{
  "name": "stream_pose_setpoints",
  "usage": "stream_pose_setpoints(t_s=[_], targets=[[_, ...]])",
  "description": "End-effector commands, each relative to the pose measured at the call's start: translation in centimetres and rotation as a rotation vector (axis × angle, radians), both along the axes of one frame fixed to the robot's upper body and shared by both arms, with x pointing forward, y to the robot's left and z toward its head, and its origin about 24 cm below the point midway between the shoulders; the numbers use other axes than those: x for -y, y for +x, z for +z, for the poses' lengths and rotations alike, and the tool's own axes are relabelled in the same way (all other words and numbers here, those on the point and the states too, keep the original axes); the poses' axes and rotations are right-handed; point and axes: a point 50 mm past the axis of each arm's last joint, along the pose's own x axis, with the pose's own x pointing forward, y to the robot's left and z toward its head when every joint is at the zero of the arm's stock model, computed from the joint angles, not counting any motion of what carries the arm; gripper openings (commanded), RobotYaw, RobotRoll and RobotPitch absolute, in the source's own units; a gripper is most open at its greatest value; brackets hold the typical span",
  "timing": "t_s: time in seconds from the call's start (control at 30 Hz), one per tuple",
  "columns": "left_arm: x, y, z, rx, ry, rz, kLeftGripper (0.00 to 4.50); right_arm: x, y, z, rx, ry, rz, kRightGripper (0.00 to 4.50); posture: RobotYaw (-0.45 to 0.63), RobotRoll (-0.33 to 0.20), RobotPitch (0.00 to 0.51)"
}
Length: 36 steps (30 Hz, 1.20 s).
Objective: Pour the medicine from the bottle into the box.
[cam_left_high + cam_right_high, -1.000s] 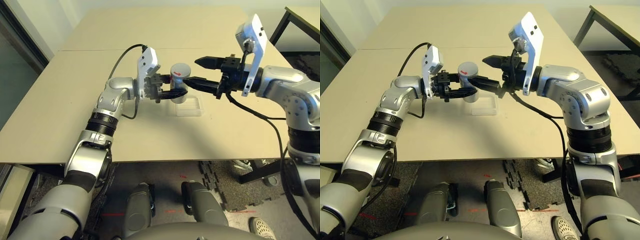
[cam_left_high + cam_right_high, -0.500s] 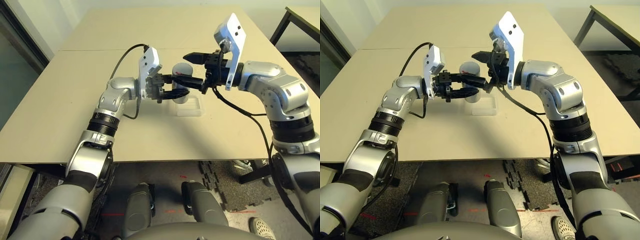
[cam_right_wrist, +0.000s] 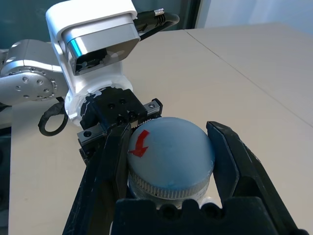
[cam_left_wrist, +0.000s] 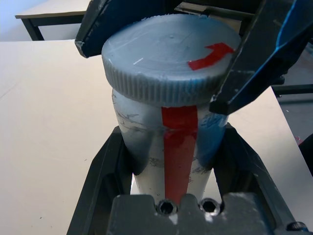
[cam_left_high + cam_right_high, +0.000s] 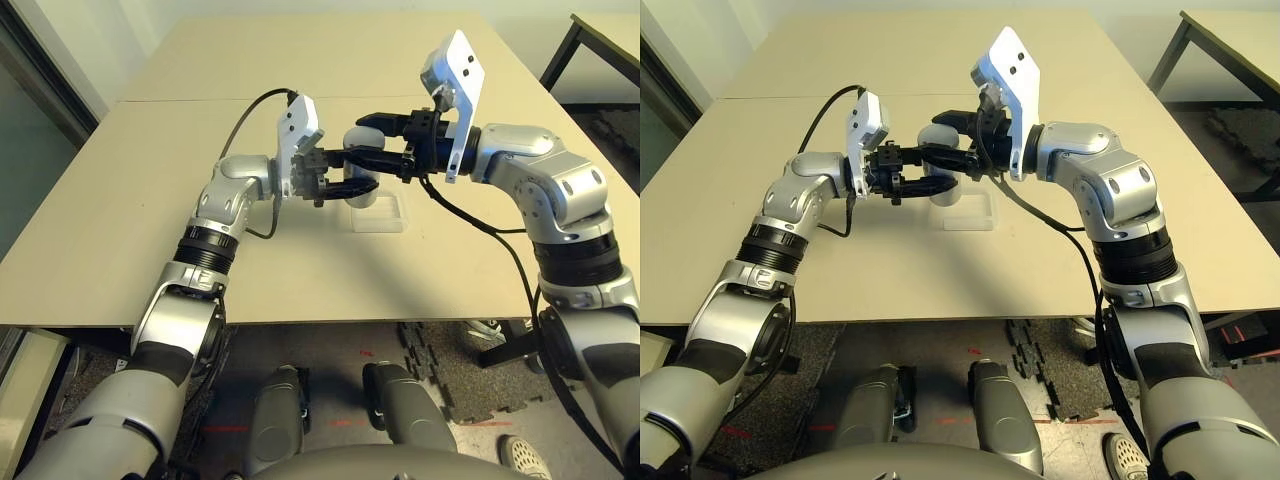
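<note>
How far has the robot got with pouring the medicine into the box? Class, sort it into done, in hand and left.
Done: the left gripper holds the bottle upright by its body, beside the box.
In hand: the right gripper straddles the cap, its fingers either side of the ribbed rim.
Left: the cap is on, so uncapping and pouring remain; the box looks empty.

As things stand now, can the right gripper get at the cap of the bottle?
Probably yes: the right gripper has a finger on each side of the cap, nothing between; the left gripper holds the bottle lower, on its body.
</note>
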Motion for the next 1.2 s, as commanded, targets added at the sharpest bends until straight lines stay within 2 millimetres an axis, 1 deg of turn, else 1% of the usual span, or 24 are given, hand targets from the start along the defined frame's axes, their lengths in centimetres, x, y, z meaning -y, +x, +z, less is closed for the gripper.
stream_pose_setpoints(t_s=[0.03,0.2,0.57,0.63,0.73,0.83,0.9,0.97,1.03,1.2], targets=[[0.0,-0.2,-1.3,-0.021,0.050,-0.001,2.48,-0.5,-0.2,1.7,0.026,0.042,0.022,2.58,-0.18,0.000,0.094],[-0.3,0.0,-2.1,-0.035,0.069,0.024,2.48,-0.3,0.0,2.8,0.049,0.058,0.010,2.58,-0.18,0.000,0.093],[-0.5,0.4,-2.3,-0.038,0.069,0.060,2.48,-0.4,1.0,3.8,0.086,0.149,-0.046,2.58,-0.17,0.000,0.098],[-0.5,0.4,-2.3,-0.040,0.066,0.069,2.48,-0.3,1.3,4.0,0.096,0.163,-0.071,2.58,-0.17,0.000,0.099],[-0.6,0.8,-2.1,-0.038,0.041,0.106,2.48,0.2,2.0,3.7,0.105,0.167,-0.139,2.58,-0.17,0.000,0.100],[-0.8,1.6,-1.1,-0.009,-0.032,0.210,2.48,1.6,3.4,2.6,0.114,0.147,-0.286,2.58,-0.17,0.000,0.098],[-1.2,2.4,-0.3,0.016,-0.096,0.331,2.48,2.4,4.3,1.7,0.123,0.151,-0.389,2.58,-0.17,0.000,0.098],[-1.5,2.9,-0.2,0.031,-0.133,0.430,2.48,3.1,5.0,0.8,0.126,0.166,-0.482,2.58,-0.16,0.000,0.091],[-2.0,3.3,-0.6,0.032,-0.158,0.538,2.48,3.6,5.6,-0.3,0.116,0.191,-0.568,2.58,-0.15,0.000,0.089],[-2.9,4.0,-2.5,0.040,-0.212,0.787,2.48,4.8,6.8,-4.4,0.045,0.237,-0.774,2.58,-0.13,0.000,0.079]])
